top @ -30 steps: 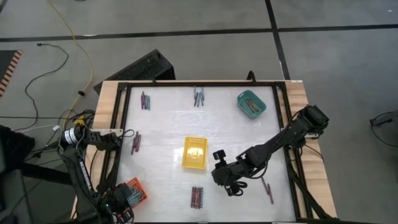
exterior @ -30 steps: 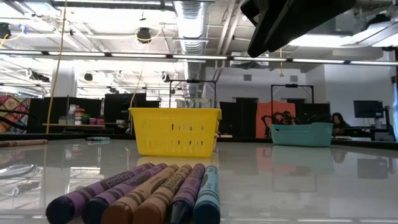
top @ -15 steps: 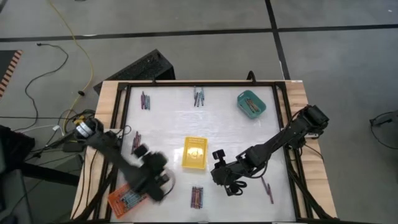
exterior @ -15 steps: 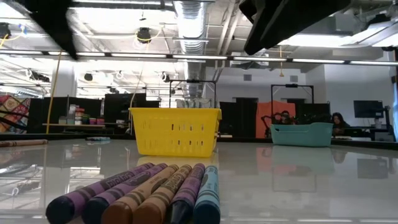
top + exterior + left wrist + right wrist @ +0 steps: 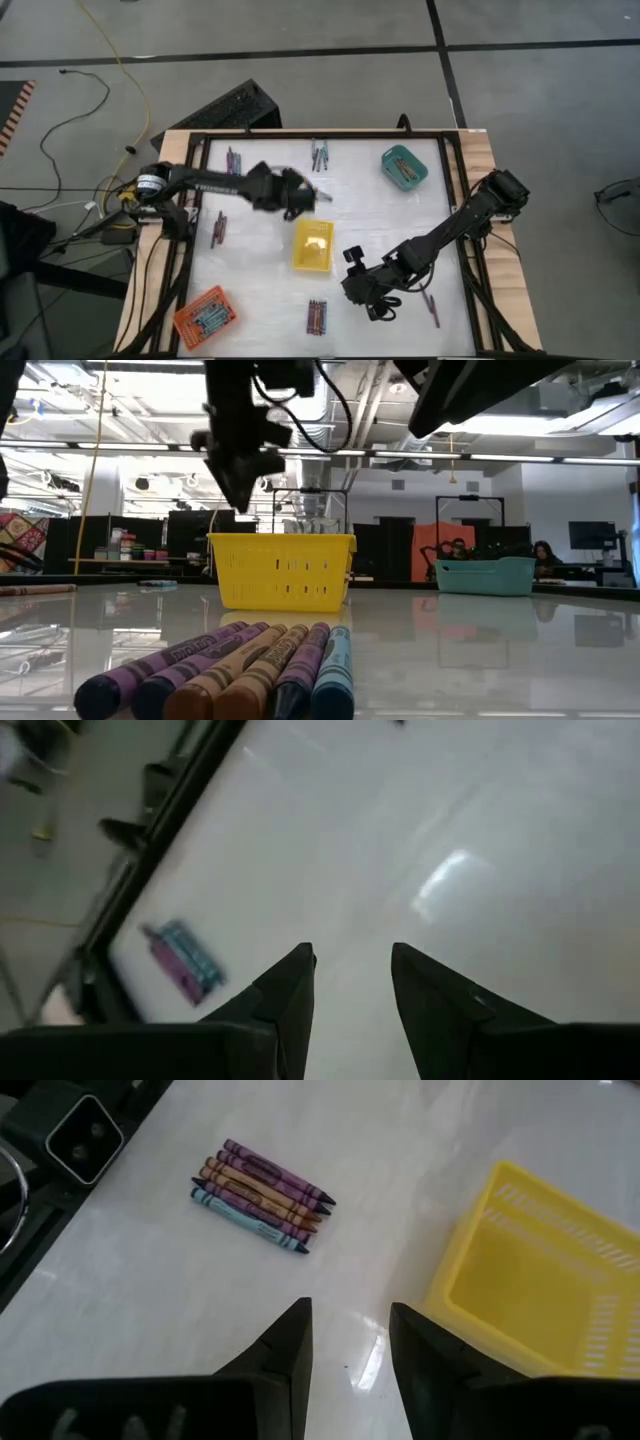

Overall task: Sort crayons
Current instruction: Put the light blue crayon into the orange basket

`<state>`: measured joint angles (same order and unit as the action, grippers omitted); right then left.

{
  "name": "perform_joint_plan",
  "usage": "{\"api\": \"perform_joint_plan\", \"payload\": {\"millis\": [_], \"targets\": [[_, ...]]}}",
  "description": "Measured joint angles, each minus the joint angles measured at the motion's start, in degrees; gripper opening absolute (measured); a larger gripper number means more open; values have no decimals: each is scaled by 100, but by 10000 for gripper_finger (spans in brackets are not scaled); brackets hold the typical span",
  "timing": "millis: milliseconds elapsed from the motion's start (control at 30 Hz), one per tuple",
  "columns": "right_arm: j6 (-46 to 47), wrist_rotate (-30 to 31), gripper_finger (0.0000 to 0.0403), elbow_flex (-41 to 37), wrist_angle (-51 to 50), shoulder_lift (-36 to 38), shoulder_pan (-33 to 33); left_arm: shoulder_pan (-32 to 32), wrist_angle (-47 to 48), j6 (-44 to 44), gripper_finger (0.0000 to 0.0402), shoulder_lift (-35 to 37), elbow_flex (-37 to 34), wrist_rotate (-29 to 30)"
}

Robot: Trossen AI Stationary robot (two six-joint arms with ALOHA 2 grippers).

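Crayons lie in small bunches on the white table: one near the front edge, also seen in the right wrist view and close up in the low view, and one by the far edge, a blue and purple bunch in the left wrist view. Others lie at the far left, the left and the near right. My left gripper hangs open above the table just beyond the yellow tray. My right gripper hangs open to the right of the front bunch. Neither holds anything.
A teal tray holding a few crayons stands at the far right. An orange tray with crayons sits at the near left corner. A black frame borders the table. In the low view the left arm hangs above the yellow tray.
My left arm has swung fast from above the orange tray at the near left corner, past the table's left side, toward the far edge and the middle. Its gripper now hangs just beyond the yellow tray. Its fingers have stayed apart.
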<state>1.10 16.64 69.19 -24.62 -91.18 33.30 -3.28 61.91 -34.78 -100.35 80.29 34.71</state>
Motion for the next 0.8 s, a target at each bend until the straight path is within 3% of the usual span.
{"api": "perform_joint_plan", "payload": {"millis": [233,567,800], "targets": [[90,2,132,0,4,0,46,-1316,-788,837,126,2,0,-1054],[266,16,132,0,26,0,195,-2974,-226,1151,126,2,-6,-1638],[360,64,132,-24,49,0,347,-3966,-334,1174,126,2,-758,-2188]]}}
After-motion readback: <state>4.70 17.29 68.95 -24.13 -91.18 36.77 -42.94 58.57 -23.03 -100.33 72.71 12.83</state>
